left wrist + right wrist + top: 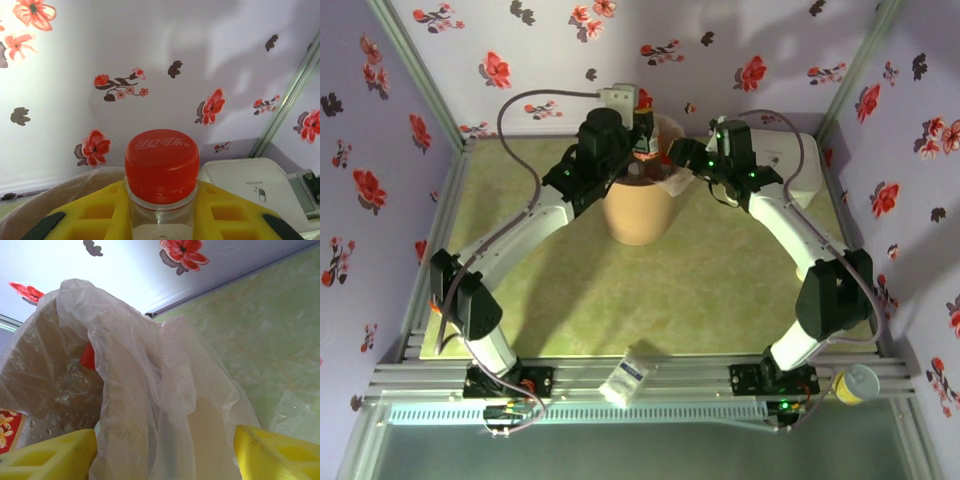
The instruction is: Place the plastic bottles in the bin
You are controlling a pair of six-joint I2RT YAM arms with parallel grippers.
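left arm stretched forward, left pincer (162, 222) clamped on red-capped bottle (161, 167), bin (638, 215) below it | right arm angled inward, right pincer (165, 455) apart, bag (140, 365) between fingers

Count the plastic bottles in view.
1. A red-capped bottle in the left gripper over the bin. More may hide inside the bin.
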